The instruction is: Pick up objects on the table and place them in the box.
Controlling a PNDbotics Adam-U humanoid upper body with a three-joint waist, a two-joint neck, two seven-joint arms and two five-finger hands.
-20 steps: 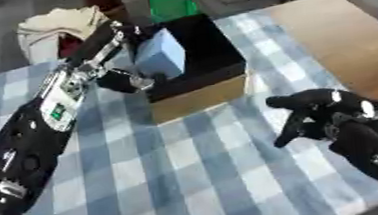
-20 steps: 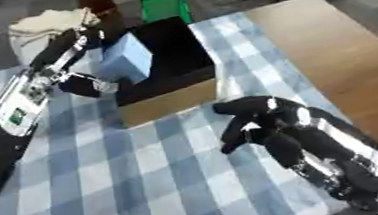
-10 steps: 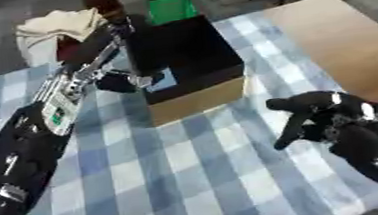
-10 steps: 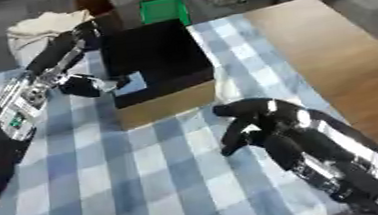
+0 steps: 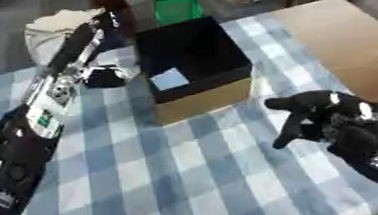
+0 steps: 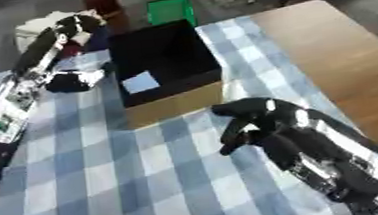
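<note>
Left eye view: a pale blue block (image 5: 169,78) lies inside the box (image 5: 205,95). The left hand (image 5: 101,77) hangs beside the box's left wall, fingers open, holding nothing. The right hand (image 5: 316,111) is held open above the cloth (image 5: 148,184). Best lift the left hand clear without nudging the box.

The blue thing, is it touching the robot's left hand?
Apart. In the left eye view the blue thing lies inside the box, while the left hand is outside its left wall.

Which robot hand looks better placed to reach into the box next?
Likely the left robot hand: it sits right beside the black box, where a pale blue object lies. The right robot hand hangs over the checked tablecloth, nearer the camera.
</note>
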